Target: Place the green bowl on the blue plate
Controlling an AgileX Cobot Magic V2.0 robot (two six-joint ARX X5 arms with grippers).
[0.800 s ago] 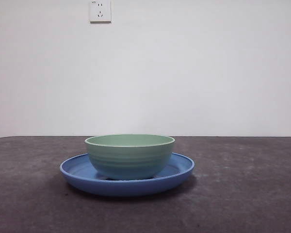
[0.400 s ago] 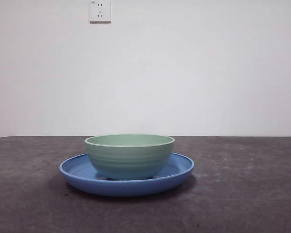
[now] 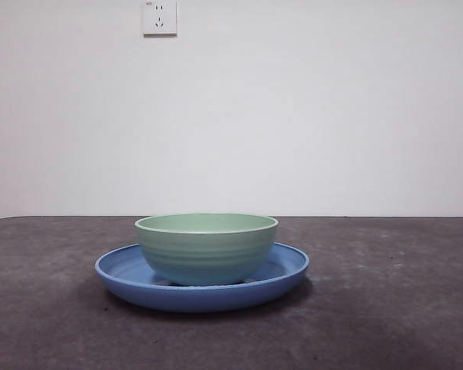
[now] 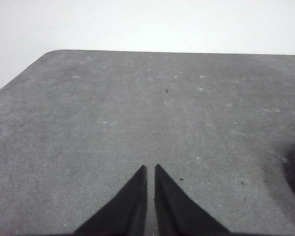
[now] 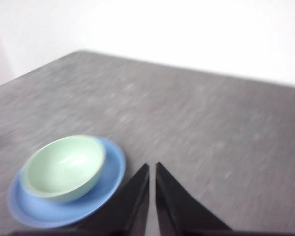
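Mint-green bowl (image 3: 207, 248), round, faint horizontal ridges outside, lighter rim, sits upright inside the blue plate (image 3: 131, 271), roughly centred. Plate is glossy, wide, shallow, raised rim, clearly broader than the bowl. Both rest on a dark grey felt-like table (image 3: 386, 308), matte and speckled. White socket (image 3: 160, 17) on the plain wall behind. Left gripper (image 4: 150, 169) over bare table, jaws closed, holding nothing. Right gripper (image 5: 152, 167) well above the table, jaws together, empty, view blurred
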